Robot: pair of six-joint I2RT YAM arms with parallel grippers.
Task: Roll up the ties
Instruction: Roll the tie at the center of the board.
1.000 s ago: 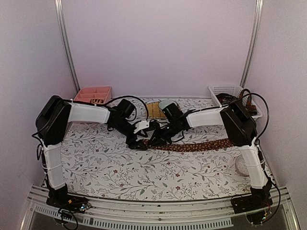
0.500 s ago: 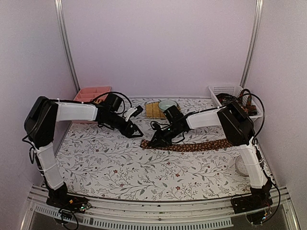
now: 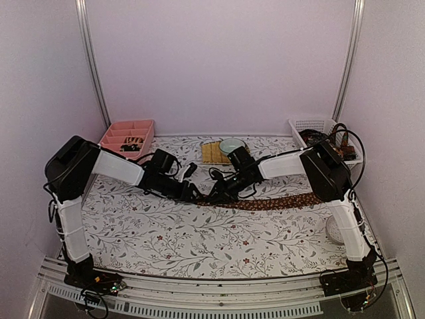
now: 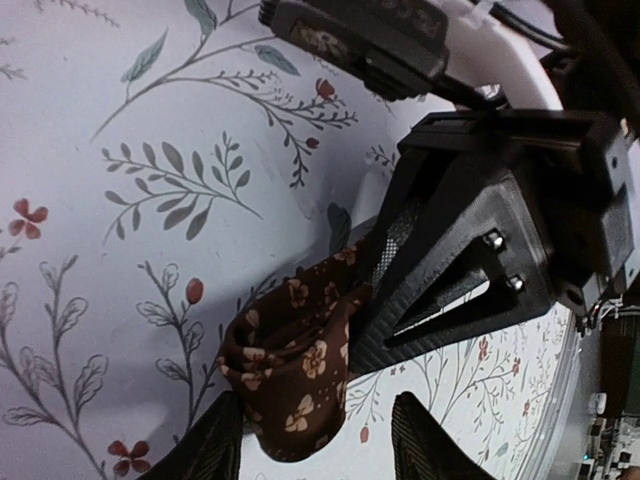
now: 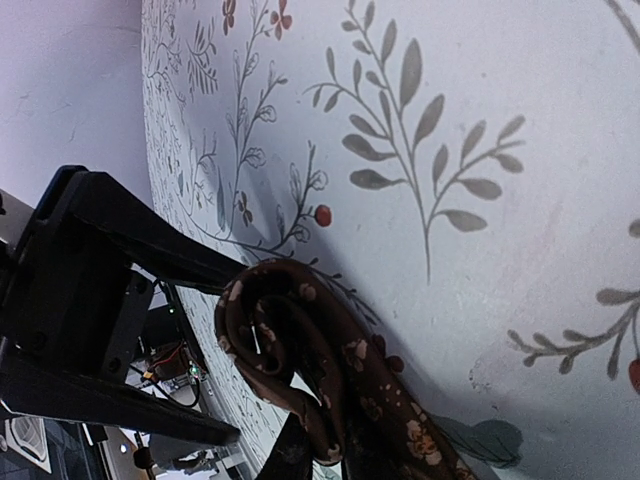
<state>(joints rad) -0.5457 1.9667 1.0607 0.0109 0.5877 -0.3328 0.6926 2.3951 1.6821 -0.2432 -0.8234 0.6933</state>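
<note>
The floral tablecloth covers the whole work surface, and both arms reach in to meet near its middle. One brown flower-print tie lies flat across it. Its long axis runs side to side, from the meeting point out toward the robot's right.

Its left end is curled into a small loose roll, seen as a spiral in the right wrist view. The right gripper is closed on the fabric at that roll. Its finger presses against the roll's side in the left wrist view.

The left gripper comes at the roll from the opposite side. Its jaws are parted and straddle the roll, without a firm pinch that I can see.

The unrolled length all lies to the right of both grippers, so I judge the next turn must carry the roll that way. The left gripper looks placed to take the roll over.
</note>
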